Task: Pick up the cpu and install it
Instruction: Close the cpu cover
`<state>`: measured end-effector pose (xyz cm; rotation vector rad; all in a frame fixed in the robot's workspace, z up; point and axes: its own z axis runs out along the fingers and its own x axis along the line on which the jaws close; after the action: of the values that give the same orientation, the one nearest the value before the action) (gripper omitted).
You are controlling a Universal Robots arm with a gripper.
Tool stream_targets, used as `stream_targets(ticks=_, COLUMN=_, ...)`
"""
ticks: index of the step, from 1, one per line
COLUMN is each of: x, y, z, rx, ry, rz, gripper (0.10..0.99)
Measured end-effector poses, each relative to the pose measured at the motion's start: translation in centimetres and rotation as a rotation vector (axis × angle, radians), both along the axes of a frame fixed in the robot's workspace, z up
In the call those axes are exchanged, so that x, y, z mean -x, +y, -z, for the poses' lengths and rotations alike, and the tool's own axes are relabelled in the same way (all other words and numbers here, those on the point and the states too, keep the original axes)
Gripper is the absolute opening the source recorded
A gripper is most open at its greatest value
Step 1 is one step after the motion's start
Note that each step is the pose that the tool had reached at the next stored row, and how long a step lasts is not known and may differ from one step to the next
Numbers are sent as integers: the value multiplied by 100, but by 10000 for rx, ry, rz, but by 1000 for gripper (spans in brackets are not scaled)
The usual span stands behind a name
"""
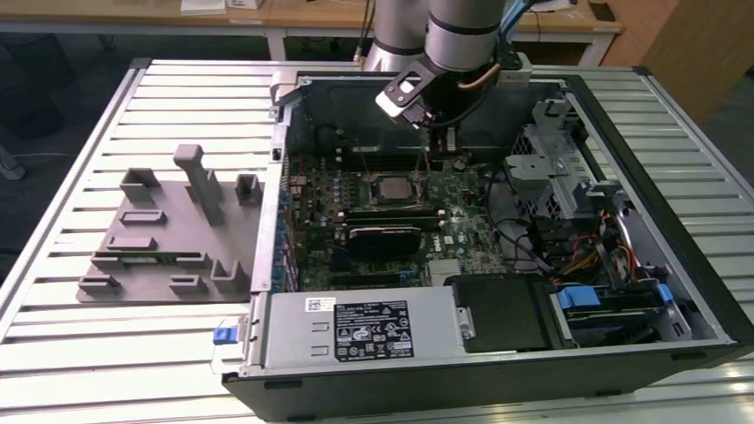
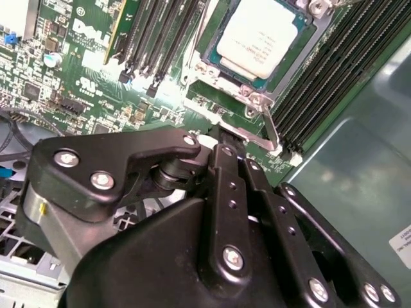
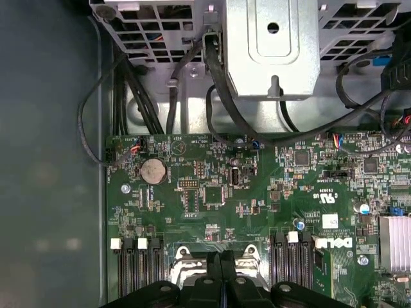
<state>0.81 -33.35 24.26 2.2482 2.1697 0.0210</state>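
The cpu (image 2: 260, 35), a flat square chip with a silvery top, lies seated in the metal-framed socket (image 2: 199, 61) on the green motherboard (image 3: 212, 192). In the exterior view the cpu (image 1: 393, 187) sits mid-board inside the open computer case. My gripper (image 1: 442, 159) hangs just above the board, to the exterior view's right of the socket and apart from the chip. Its black fingers (image 3: 216, 269) press together with nothing seen between them. In the second wrist view the gripper (image 2: 221, 136) tip is close beside the socket's thin metal lever (image 2: 270, 128).
Memory slots (image 2: 160, 38) flank the socket. A black card (image 1: 383, 238) lies nearer the case front, with a power supply (image 1: 353, 327) and a drive cage (image 1: 554, 177) around it. Black cables (image 3: 218, 96) run along the case wall. A grey fixture block (image 1: 165, 238) stands outside the case.
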Motion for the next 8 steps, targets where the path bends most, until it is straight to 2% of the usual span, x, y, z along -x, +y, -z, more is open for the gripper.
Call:
stream_targets(ticks=4, x=67, y=0, z=9, rx=-1, ry=-1, rz=0, gripper=106)
stream_targets(ticks=8, x=90, y=0, z=17, rx=2, ry=5, rz=0, gripper=106)
